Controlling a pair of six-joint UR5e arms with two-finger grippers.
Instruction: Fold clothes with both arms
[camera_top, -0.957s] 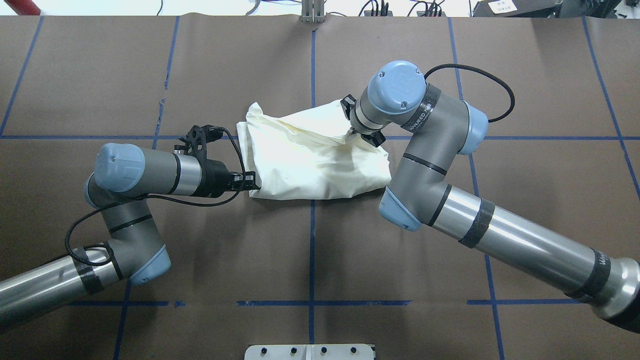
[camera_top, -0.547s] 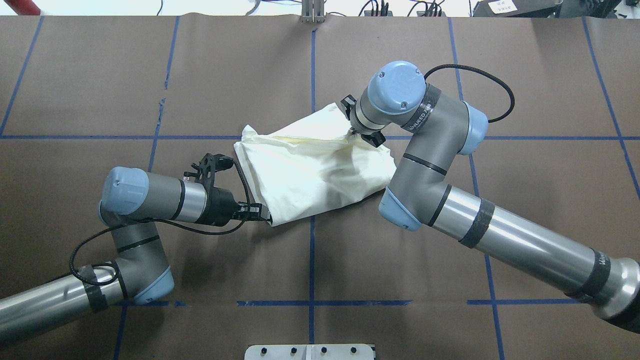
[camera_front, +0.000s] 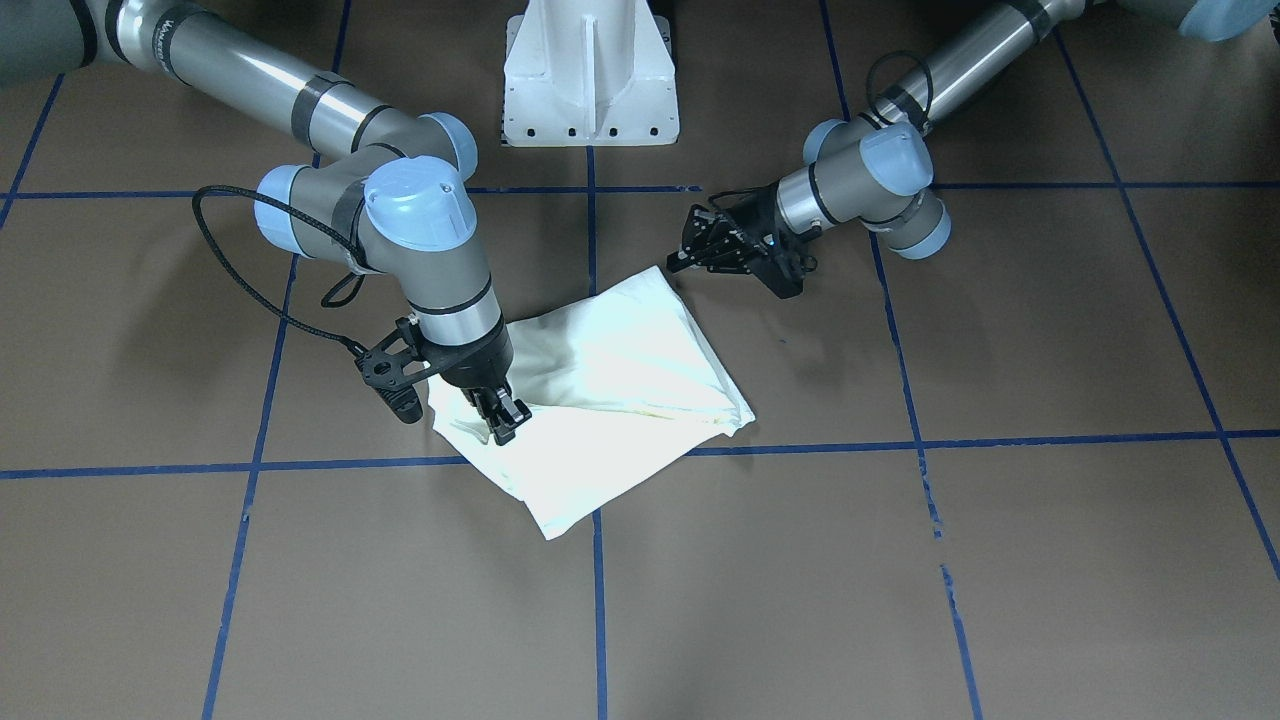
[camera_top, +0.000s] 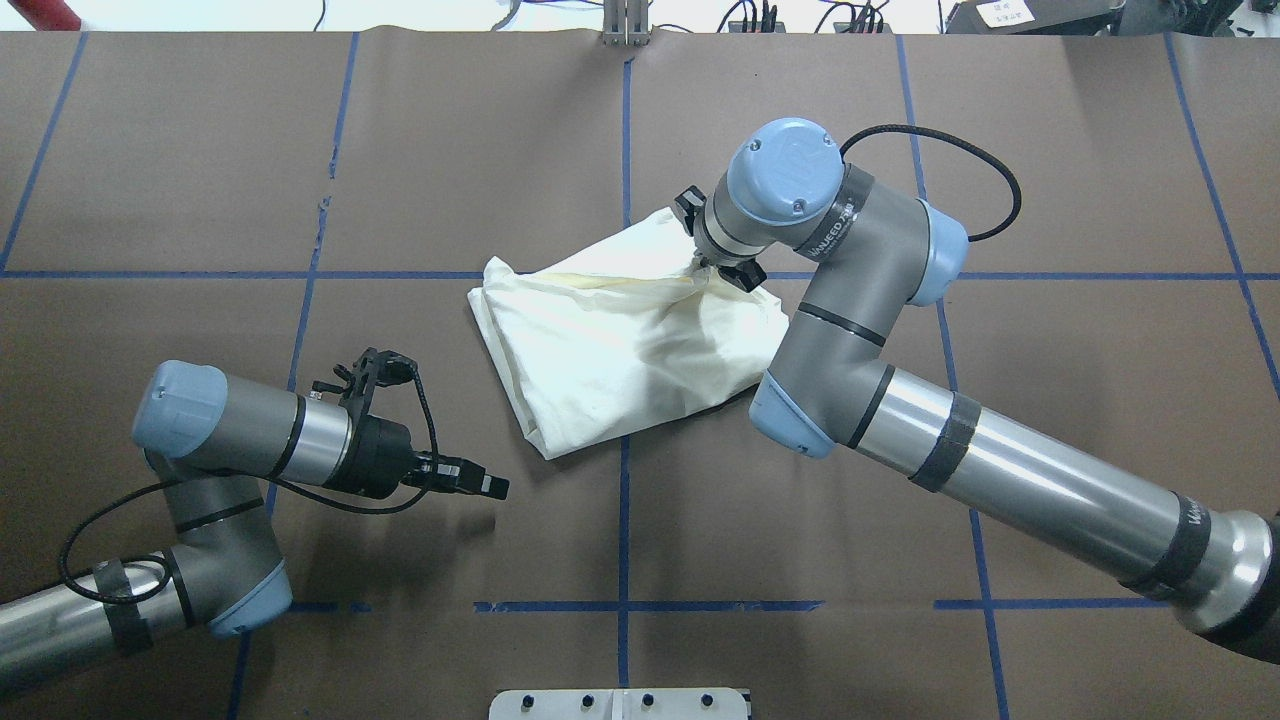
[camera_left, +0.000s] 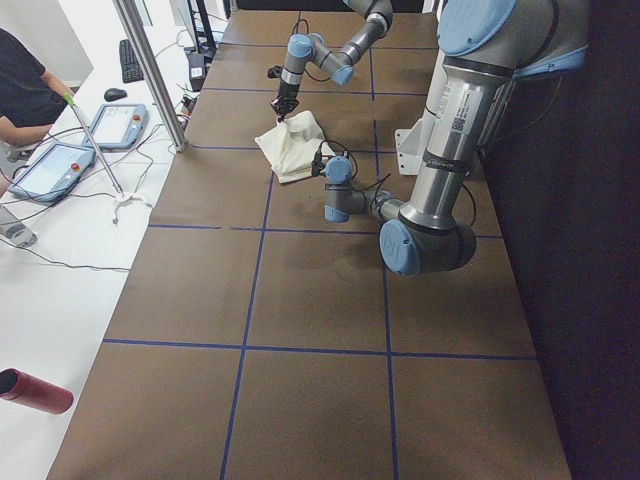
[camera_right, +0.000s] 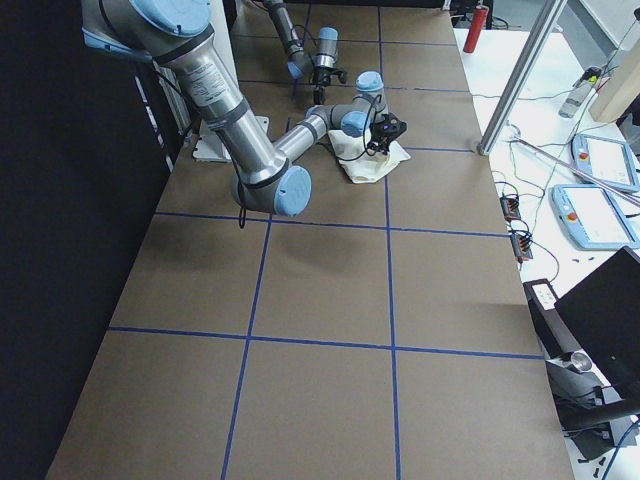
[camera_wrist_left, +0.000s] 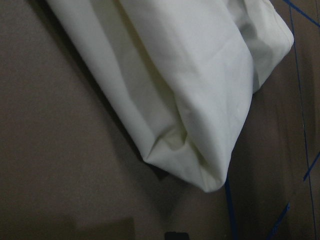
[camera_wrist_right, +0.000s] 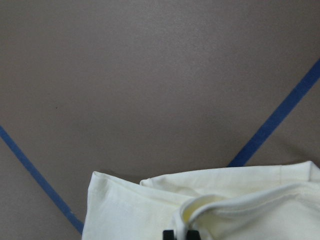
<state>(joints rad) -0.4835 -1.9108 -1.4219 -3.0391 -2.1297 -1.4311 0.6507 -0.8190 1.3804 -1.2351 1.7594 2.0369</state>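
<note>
The cream shirt (camera_top: 620, 340) lies bunched and partly folded mid-table, its print hidden; it also fills the left wrist view (camera_wrist_left: 190, 90). My right gripper (camera_top: 704, 266) is shut on a raised fold at the shirt's far right edge, seen from the front as black fingers (camera_front: 505, 420) pinching the cloth (camera_front: 620, 380). The right wrist view shows that fold (camera_wrist_right: 240, 210) held at the bottom edge. My left gripper (camera_top: 495, 487) hovers shut, clear of the shirt's near corner, with nothing in it (camera_front: 685, 255).
The white pedestal (camera_front: 590, 70) stands behind the shirt on the robot's side. Blue tape lines (camera_top: 624, 500) grid the brown table. A person sits beyond the table's end beside tablets (camera_left: 50, 170). A red bottle (camera_left: 35, 392) lies off the table.
My left gripper let go of the shirt's near-left corner and drew back toward the near left. The corner now lies on the table. The right gripper kept its hold.
</note>
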